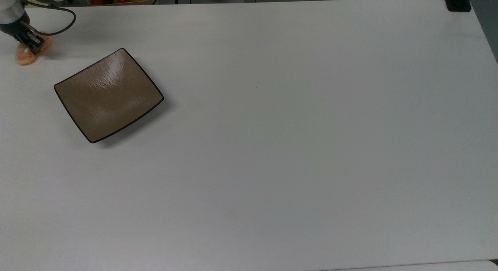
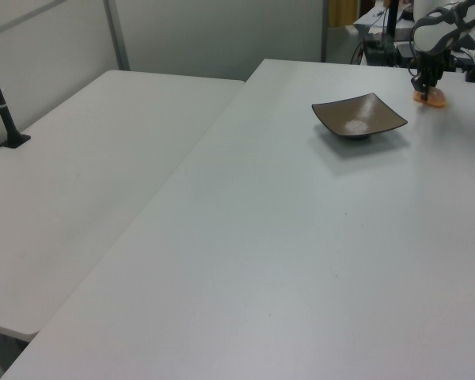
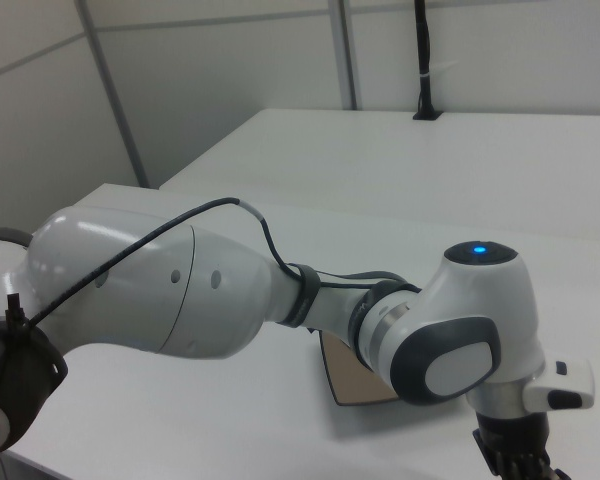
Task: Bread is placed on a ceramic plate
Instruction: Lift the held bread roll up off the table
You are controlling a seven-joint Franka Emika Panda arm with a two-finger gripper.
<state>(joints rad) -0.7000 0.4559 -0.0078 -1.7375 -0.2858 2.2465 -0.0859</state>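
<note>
The pincer sits right down on the bread, seemingly clenched on its middle (long axis slanting toward the top view's upper right) at the counter's far-left corner, with the ceramic plate lying near, to the top view's lower right.

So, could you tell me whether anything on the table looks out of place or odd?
Nothing stands out. The ceramic plate sits flat and bare, turned askew to the table edges; the bread lies intact beside it, under the pincer.
</note>
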